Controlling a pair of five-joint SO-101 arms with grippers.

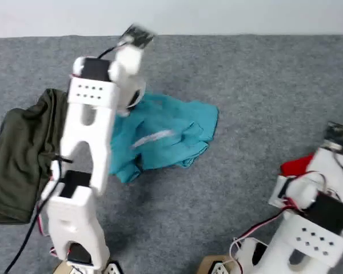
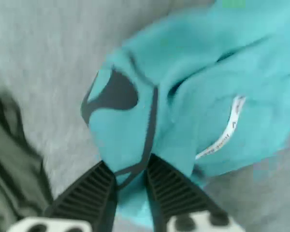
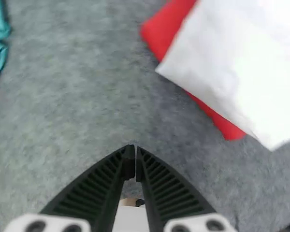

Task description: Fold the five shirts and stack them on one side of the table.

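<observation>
Currently the step in hand appears to be the first fold of the crumpled teal cotton shirt [image 1: 166, 137]. It lies bunched near the middle of the grey felt-covered table [image 1: 263, 85], just beside the dark olive-green shirt [image 1: 23, 154] heaped at the edge on the left arm's side.

The left gripper [image 2: 130, 176] has its ribbed black jaws drawn to a narrow gap on a ridge of teal fabric, close to a dark-trimmed seam or neckline. Whether one layer or several sit in the pinch cannot be told, as the cloth is blurred there.

The right gripper [image 3: 135, 152] hangs over bare felt with its jaws pressed together on nothing. It is near the folded red shirt [image 3: 166, 26] and the folded white shirt [image 3: 241, 63] lying on top of it. That pair is probably the start of the stack.

Recommended handling:

1. Lift the pinched ridge only far enough to free it from the felt. A high lift is likely to drag the whole garment into a tighter bundle.
2. Draw the fabric away from the olive-green shirt, so that the two garments do not tangle.
3. Spread the teal shirt flat before folding, because a fold made over the present wrinkles will not stack level.
4. Bring the right gripper to the opposite edge to pin it. Thin knit cloth slides readily on felt when pulled from one point.
</observation>
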